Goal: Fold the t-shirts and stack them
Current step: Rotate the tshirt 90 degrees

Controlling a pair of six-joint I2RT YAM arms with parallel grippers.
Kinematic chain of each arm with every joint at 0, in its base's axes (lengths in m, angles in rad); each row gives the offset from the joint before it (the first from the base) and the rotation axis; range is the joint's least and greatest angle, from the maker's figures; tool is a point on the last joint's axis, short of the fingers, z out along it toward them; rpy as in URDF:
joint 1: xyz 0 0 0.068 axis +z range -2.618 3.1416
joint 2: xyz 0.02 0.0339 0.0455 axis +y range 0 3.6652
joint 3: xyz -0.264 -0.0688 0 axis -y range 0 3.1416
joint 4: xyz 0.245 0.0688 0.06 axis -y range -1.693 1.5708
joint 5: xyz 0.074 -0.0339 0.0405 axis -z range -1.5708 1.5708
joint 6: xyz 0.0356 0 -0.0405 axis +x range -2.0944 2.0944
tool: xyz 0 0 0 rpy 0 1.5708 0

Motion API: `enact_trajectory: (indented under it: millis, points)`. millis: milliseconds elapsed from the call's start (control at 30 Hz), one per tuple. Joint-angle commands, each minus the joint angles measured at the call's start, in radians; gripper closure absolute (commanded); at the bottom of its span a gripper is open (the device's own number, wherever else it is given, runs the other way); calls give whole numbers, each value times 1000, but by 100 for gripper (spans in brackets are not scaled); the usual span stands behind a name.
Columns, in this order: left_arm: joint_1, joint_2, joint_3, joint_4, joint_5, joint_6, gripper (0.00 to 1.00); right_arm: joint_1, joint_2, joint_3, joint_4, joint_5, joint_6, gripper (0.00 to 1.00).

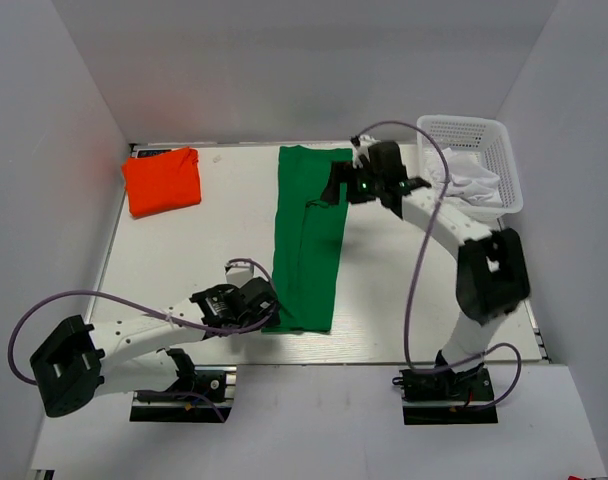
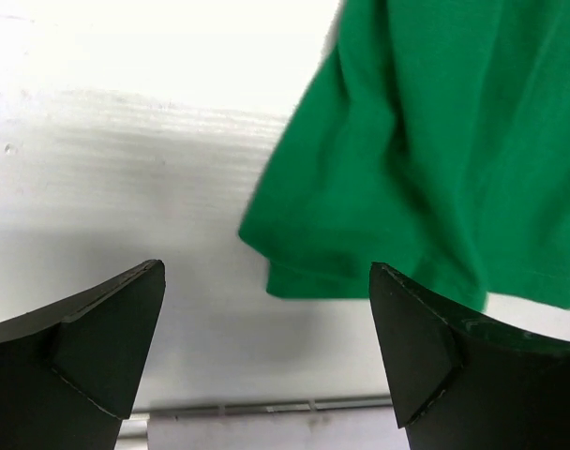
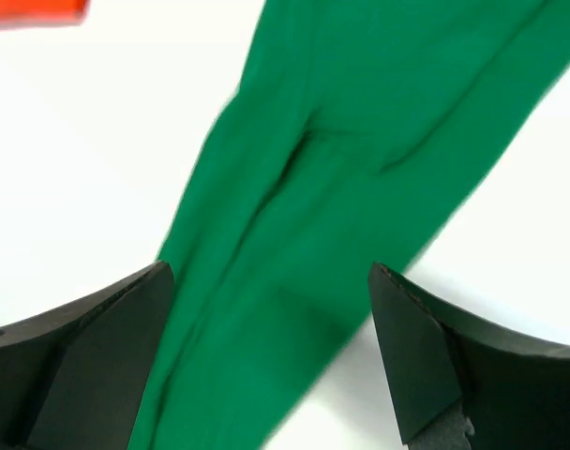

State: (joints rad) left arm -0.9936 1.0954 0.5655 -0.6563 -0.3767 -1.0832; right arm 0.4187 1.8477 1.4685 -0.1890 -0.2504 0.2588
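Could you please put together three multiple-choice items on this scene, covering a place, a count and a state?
1. Where does the orange-red t-shirt lie on the table?
A. By the far-left corner
B. By the near-right corner
C. Between the arm bases

2. How many coloured t-shirts lie on the table?
A. One
B. Two
C. Three

3. What state is the left claw in?
A. Open, holding nothing
B. Shut on cloth
C. Out of view

Answers:
1 A: the top view shows it folded by the far-left corner.
2 B: only it and the green t-shirt, laid out as a long strip, are there.
3 A: the left wrist view shows its fingers wide apart, with the green corner lying free on the table.
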Motion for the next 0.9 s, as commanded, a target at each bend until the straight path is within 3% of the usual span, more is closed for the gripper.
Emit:
enact_trajectory:
  millis: [0,67,100,300,467,633,767,867]
  points:
    - [22,23,-32,141,-16,69,0,35,-155,-336,102,11,86,10]
    - [33,63,-32,168,30,115,4,61,-289,-469,94,-1,129,10]
    - [33,99,-18,169,41,115,12,86,-376,-544,89,-15,155,10]
    - [53,181,-46,236,157,167,28,224,-528,-796,29,-134,270,10]
    - [53,195,-55,236,222,192,51,313,-521,-915,83,-170,352,11]
    - [53,204,-42,146,271,183,56,374,-452,-899,69,-165,373,19]
    - [53,213,-67,156,327,183,58,397,-406,-879,68,-170,375,34]
    - [53,213,-67,146,337,183,64,404,-415,-887,49,-142,382,52]
